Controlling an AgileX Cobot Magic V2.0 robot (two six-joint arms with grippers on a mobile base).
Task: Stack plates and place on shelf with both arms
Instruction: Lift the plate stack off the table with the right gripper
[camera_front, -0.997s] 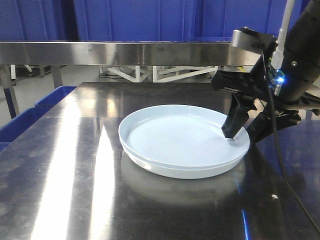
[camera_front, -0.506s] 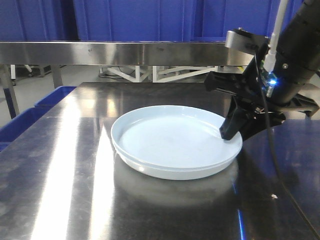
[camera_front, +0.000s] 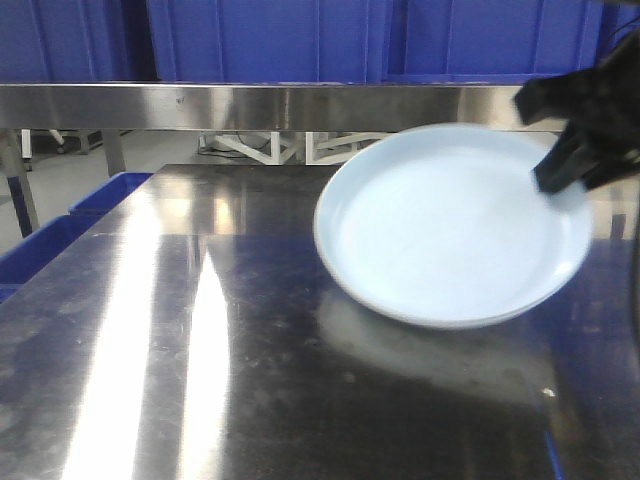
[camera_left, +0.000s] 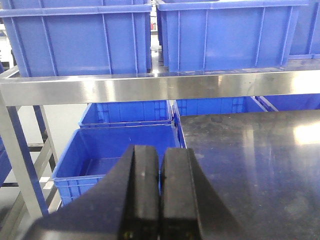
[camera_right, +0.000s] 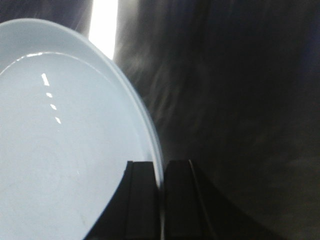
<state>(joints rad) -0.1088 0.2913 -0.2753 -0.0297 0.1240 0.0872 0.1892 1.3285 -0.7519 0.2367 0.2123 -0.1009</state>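
Change: the plates (camera_front: 450, 230), flat on the tabletop (camera_front: 200, 350) half a second ago, are now off it, tilted, blurred with motion and further right, up against the shelf (camera_front: 250, 105) rail line.
Right gripper (camera_front: 562, 180): closed to a narrow pinch on the plates' right rim, which passes between its fingers in the wrist view.
Left gripper (camera_left: 160, 160): jaws pressed together, holding nothing, aimed at the blue crates (camera_left: 75, 40).
Table: no plate remains on it.
Assessment: stacking appears done and the carry has begun. One-edge support risks slippage, and the left arm is not yet helping.
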